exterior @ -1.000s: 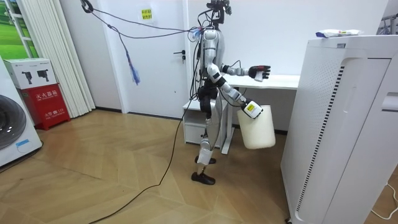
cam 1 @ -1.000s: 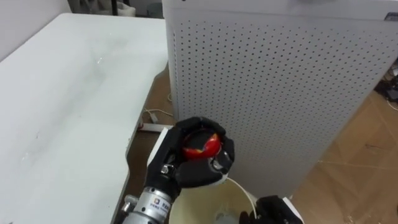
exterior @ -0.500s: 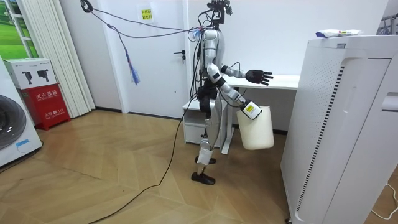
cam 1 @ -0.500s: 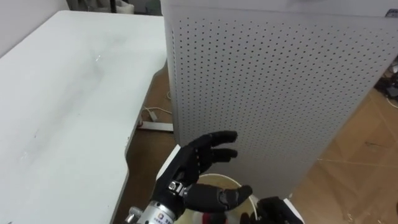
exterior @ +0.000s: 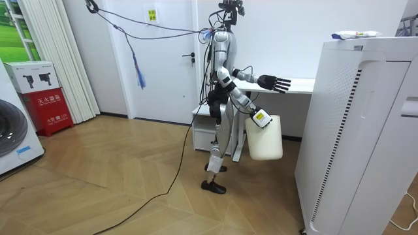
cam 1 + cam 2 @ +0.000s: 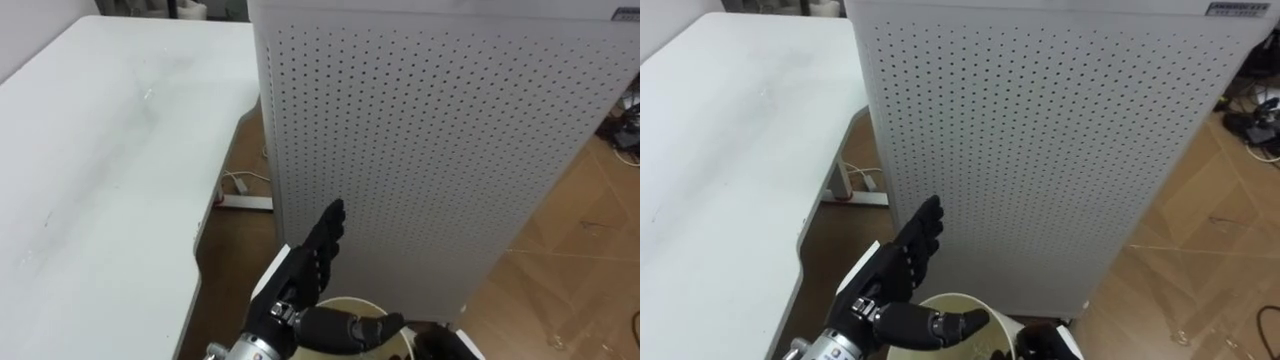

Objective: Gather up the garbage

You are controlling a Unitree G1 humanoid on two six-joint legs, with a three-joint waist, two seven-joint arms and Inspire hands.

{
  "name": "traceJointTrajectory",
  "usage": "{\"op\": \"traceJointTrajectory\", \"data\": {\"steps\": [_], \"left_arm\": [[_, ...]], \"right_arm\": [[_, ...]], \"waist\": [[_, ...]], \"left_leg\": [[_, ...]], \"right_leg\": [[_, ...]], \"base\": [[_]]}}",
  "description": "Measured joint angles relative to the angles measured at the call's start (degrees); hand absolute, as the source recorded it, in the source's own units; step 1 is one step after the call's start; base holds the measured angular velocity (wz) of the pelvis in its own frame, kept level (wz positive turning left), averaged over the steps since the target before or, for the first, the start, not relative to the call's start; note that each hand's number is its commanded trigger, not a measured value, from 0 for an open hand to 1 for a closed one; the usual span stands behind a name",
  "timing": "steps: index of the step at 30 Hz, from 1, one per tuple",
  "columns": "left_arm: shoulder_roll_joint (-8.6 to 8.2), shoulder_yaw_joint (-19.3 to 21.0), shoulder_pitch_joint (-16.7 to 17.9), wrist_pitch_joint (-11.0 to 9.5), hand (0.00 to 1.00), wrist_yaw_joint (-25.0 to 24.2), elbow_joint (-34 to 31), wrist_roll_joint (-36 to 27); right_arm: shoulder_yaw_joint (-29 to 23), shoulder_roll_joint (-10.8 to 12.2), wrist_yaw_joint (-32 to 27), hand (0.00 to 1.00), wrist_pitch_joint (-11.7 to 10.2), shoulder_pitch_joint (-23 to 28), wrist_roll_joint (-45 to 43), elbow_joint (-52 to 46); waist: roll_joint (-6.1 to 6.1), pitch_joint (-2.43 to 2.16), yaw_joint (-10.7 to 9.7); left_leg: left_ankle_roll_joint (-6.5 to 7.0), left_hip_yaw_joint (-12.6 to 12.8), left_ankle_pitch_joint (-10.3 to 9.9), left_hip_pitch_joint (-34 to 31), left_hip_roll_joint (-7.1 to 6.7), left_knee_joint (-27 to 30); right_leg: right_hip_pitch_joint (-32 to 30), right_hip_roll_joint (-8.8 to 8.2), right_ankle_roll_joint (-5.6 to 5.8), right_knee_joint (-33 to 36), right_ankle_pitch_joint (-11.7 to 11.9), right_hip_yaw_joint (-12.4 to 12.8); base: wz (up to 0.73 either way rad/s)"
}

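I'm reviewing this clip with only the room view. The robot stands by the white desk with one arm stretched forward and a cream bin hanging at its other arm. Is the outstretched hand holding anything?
Observer: No. In the eye views the left hand is open, with straight fingers and nothing in it.
Operator: Where is it relative to the bin?
Observer: Just above the bin. The thumb reaches across its open rim.
Operator: Can you see what is inside the bin?
Observer: I cannot tell. Only the rim shows, at the bottom edge of the eye views, with the right hand beside it.
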Motion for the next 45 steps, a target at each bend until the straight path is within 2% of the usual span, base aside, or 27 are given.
{"op": "traceJointTrajectory", "data": {"steps": [5,9,11,16,18,22,24,25,28,29,30,31,32,33,34,35,36,37,38,39,40,41,42,44,45], "left_arm": [[0.31,1.24,0.25,-0.07,0.00,0.60,-3.85,5.64],[2.02,2.84,0.21,-1.75,0.00,3.55,-8.23,12.13],[1.83,3.86,0.27,-1.85,0.00,5.95,-10.34,13.53],[0.58,9.14,0.09,-4.36,0.00,13.56,-13.50,21.55],[0.23,10.98,-0.21,-4.86,0.00,16.29,-15.33,23.74],[-0.25,11.82,-1.40,-6.28,0.00,19.89,-15.67,29.52],[-0.20,11.87,-1.41,-6.72,0.00,21.82,-15.74,34.70],[-0.22,11.87,-1.41,-6.83,0.00,22.40,-15.83,35.57],[-0.14,12.01,-1.38,-8.18,0.00,25.83,-16.66,38.49],[-0.12,12.28,-1.36,-8.55,0.00,27.16,-16.85,40.50],[-0.09,12.65,-1.46,-9.14,0.00,28.23,-16.94,42.00],[-0.07,12.69,-1.51,-9.33,0.00,28.75,-16.96,42.44],[0.07,12.85,-1.51,-9.63,0.00,29.82,-16.97,43.37],[0.16,12.88,-1.41,-9.70,0.00,30.76,-16.96,43.60],[0.24,12.91,-1.41,-9.77,0.00,31.19,-16.95,43.76],[0.36,12.92,-1.44,-10.42,0.00,31.95,-16.85,43.79],[0.24,12.93,-1.76,-11.74,0.00,32.88,-16.63,43.83],[0.21,12.93,-1.83,-12.71,0.00,33.45,-16.31,43.90],[0.18,13.13,-1.83,-14.28,0.00,34.65,-15.94,44.34],[0.00,13.72,-1.90,-15.33,0.00,35.89,-15.93,45.83],[-0.03,13.96,-1.94,-15.83,0.00,36.52,-15.88,46.56],[-0.06,14.48,-1.83,-16.24,0.00,37.58,-15.89,48.36],[0.08,15.14,-1.89,-16.43,0.00,38.43,-15.92,49.87],[0.47,15.38,-1.87,-16.48,0.00,38.80,-16.08,51.02],[0.48,15.40,-1.87,-16.49,0.00,38.90,-16.11,51.30]], "right_arm": [[-0.37,-0.03,-2.04,1.00,-0.43,0.71,0.07,-1.86],[-2.13,-0.13,-4.05,1.00,-3.28,2.22,1.44,-3.50],[-2.39,-0.34,-5.09,1.00,-4.23,3.36,3.40,-3.52],[-2.43,-0.23,-4.32,1.00,-4.30,5.05,4.25,-3.08],[-2.43,-0.26,-4.43,1.00,-4.29,5.47,4.60,-2.46],[-2.29,-0.55,-4.33,1.00,-4.25,5.99,5.16,-1.42],[-2.37,-0.67,-3.22,1.00,-4.25,6.98,5.32,-1.09],[-2.37,-0.67,-2.89,1.00,-4.25,7.05,5.26,-0.76],[-2.30,-0.74,-0.79,1.00,-4.25,7.26,4.56,-0.61],[-2.19,-0.67,0.15,1.00,-4.25,7.36,4.57,-0.61],[-2.07,-0.70,0.73,1.00,-4.25,7.35,4.58,-0.62],[-2.01,-0.72,0.73,1.00,-4.25,7.36,4.60,-0.53],[-2.00,-0.76,0.81,1.00,-4.26,7.40,4.79,-0.48],[-1.97,-1.12,0.92,1.00,-4.27,7.41,5.31,-0.43],[-1.86,-1.32,0.98,1.00,-4.28,7.38,5.38,-0.35],[-1.69,-1.34,0.78,1.00,-4.30,7.41,5.67,-0.14],[-1.77,-1.55,0.51,1.00,-4.31,7.41,5.64,0.02],[-1.77,-1.69,0.49,1.00,-4.31,7.42,5.59,0.37],[-1.77,-2.33,0.59,1.00,-4.38,7.43,5.59,1.18],[-1.74,-2.30,0.66,1.00,-4.37,7.67,5.63,1.48],[-1.73,-2.22,0.70,1.00,-4.37,7.82,5.63,1.62],[-1.73,-2.12,0.84,1.00,-4.36,7.98,5.57,2.09],[-1.75,-2.11,1.06,1.00,-4.36,7.93,5.59,2.09],[-1.77,-2.29,1.29,1.00,-4.36,7.99,5.62,2.31],[-1.88,-2.48,1.31,1.00,-4.36,8.04,5.66,2.31]], "waist": [[0.14,-0.02,-0.44],[0.87,-0.06,-1.44],[1.28,-0.21,-1.44],[1.50,-0.14,-1.20],[1.47,-0.14,-0.92],[1.45,-0.13,-0.47],[1.41,-0.12,-0.42],[1.37,-0.10,-0.36],[1.66,-0.03,0.35],[1.54,-0.05,1.04],[1.44,-0.05,1.40],[1.42,-0.04,1.43],[1.16,0.02,1.48],[1.31,0.03,1.92],[1.43,0.13,2.48],[1.44,0.21,2.89],[1.77,0.03,2.78],[1.70,0.07,2.92],[1.62,0.05,3.52],[1.71,0.01,4.14],[1.60,0.03,4.52],[1.25,-0.06,5.43],[1.42,-0.42,5.65],[0.24,-0.44,5.56],[0.08,-0.37,5.29]], "left_leg": [[0.00,0.35,0.00,2.01,-0.07,-0.37],[0.00,0.61,-0.01,2.50,-0.08,-0.11],[0.00,1.11,-0.01,3.08,-0.02,-0.03],[-0.01,5.38,-0.03,5.35,0.18,-0.44],[0.03,6.66,-0.08,5.91,0.08,-1.38],[0.35,7.59,-0.31,6.48,0.35,-2.56],[0.16,8.02,-0.56,7.18,0.91,-2.37],[0.00,8.24,-0.68,7.40,1.09,-2.19],[-0.92,9.67,-3.55,6.24,3.41,2.65],[-1.61,10.39,-4.96,5.98,4.40,5.31],[-2.25,11.03,-6.31,5.63,5.27,8.55],[-2.59,10.97,-6.77,5.33,5.45,10.26],[-2.87,10.50,-6.80,3.42,6.36,16.00],[-2.88,8.30,-5.48,0.47,7.25,24.00],[-2.78,6.78,-4.34,-1.41,7.40,27.56],[-2.60,3.49,-4.24,-4.25,6.45,30.61],[-2.57,0.95,-4.31,-7.35,4.68,28.98],[-2.70,-0.06,-4.21,-8.68,3.74,26.99],[-3.45,-1.94,-3.20,-10.74,2.04,21.02],[-3.65,-4.06,-0.56,-12.43,1.45,14.06],[-3.31,-4.94,2.04,-13.25,1.27,11.91],[-3.40,-5.94,5.24,-13.69,0.90,9.72],[-2.81,-6.05,6.55,-13.33,0.20,9.64],[-2.39,-6.16,7.23,-13.01,-1.00,9.72],[-1.39,-6.26,8.13,-12.95,-1.20,9.92]], "right_leg": [[1.72,-0.09,0.00,-0.31,0.00,0.06],[1.56,-0.11,0.00,0.56,0.00,0.15],[1.41,-0.13,0.01,1.55,-0.01,0.07],[0.21,-0.31,-0.15,3.27,-0.07,-0.54],[-1.29,-0.32,-0.51,5.17,-0.08,-0.32],[-2.52,-0.13,-1.53,5.86,0.53,-1.04],[-1.75,-0.24,-2.11,5.82,0.91,-3.56],[-1.63,-0.09,-2.23,5.84,0.98,-3.62],[-2.40,0.82,-3.64,7.47,0.35,-5.50],[-2.87,0.89,-4.34,9.20,-0.83,-6.73],[-3.40,1.23,-4.83,11.18,-2.39,-6.38],[-3.51,1.39,-5.09,11.95,-3.12,-6.08],[-3.71,1.79,-5.48,13.26,-4.44,-4.08],[-3.32,2.41,-5.94,14.20,-5.07,-2.40],[-2.72,2.69,-6.18,14.41,-5.26,-1.45],[-1.97,2.90,-6.35,14.57,-5.66,-0.06],[-1.47,2.73,-6.17,14.58,-6.01,0.76],[-1.25,2.61,-5.90,14.58,-6.24,1.52],[-0.87,2.50,-5.38,14.59,-6.62,3.16],[-1.00,2.42,-4.95,14.70,-7.23,3.64],[-0.98,2.27,-4.64,14.96,-7.66,3.85],[-1.04,1.52,-3.56,15.58,-8.46,4.16],[-1.20,0.72,-2.55,15.92,-9.07,3.20],[-0.86,-0.66,-1.36,15.54,-9.33,2.37],[-0.48,-0.84,-1.33,15.31,-9.43,2.09]], "base": [[-0.04],[-0.03],[-0.20],[-0.56],[-0.56],[-0.30],[-0.12],[-0.15],[-0.32],[-0.48],[-0.42],[-0.30],[-0.36],[-0.44],[-0.56],[-0.45],[-0.44],[-0.52],[-0.67],[-0.69],[-0.76],[-0.72],[-0.64],[-0.23],[0.03]]}}
